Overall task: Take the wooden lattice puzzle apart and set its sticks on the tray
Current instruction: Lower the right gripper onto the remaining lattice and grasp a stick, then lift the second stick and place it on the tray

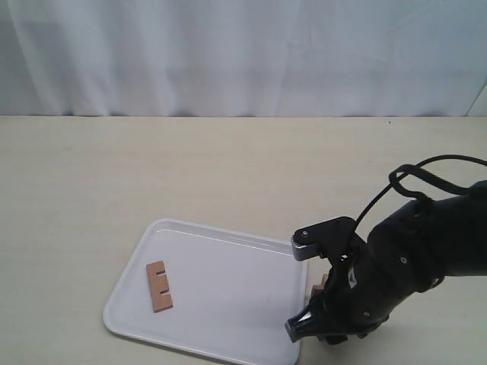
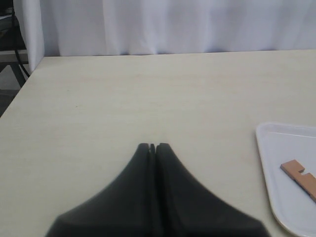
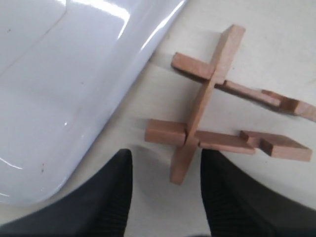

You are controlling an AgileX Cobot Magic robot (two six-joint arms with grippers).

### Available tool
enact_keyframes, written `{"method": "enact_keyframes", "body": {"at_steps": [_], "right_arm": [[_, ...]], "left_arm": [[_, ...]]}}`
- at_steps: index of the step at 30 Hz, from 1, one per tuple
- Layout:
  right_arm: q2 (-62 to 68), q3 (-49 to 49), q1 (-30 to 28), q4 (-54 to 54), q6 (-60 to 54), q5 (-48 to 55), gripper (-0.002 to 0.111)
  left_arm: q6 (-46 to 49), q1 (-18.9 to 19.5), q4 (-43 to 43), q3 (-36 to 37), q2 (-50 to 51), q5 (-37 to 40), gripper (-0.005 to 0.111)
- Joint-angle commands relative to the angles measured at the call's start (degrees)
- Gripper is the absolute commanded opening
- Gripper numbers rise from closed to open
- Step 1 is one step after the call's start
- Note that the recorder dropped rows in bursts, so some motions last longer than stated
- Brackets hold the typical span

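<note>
Three notched light-brown sticks [image 3: 197, 116] interlock just beside the white tray [image 3: 74, 98].

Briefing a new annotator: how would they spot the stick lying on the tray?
Find the white tray on the pale table. On its left half lies one flat wooden stick with two square notches. It lies alone; the other sticks sit interlocked off the tray's right rim.
</note>
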Motion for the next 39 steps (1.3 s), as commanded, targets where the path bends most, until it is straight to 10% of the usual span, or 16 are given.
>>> {"method": "enact_keyframes", "body": {"at_steps": [1,9,39], "right_arm": [[0.08,0.23,-0.31,-4.12,3.54,-1.00,0.038],[0.08,0.23,-0.31,-7.50,6.39,-1.36,0.004],[-9.87,0.12,-0.31,-9.01,6.39,0.50,0.005]], "left_arm": [[0.04,0.05,0.17,0.13,-0.06,-0.53,0.000],[0.04,0.05,0.17,0.13,-0.06,-0.53,0.000],[0.04,0.05,0.17,0.13,-0.06,-0.53,0.000]]}}
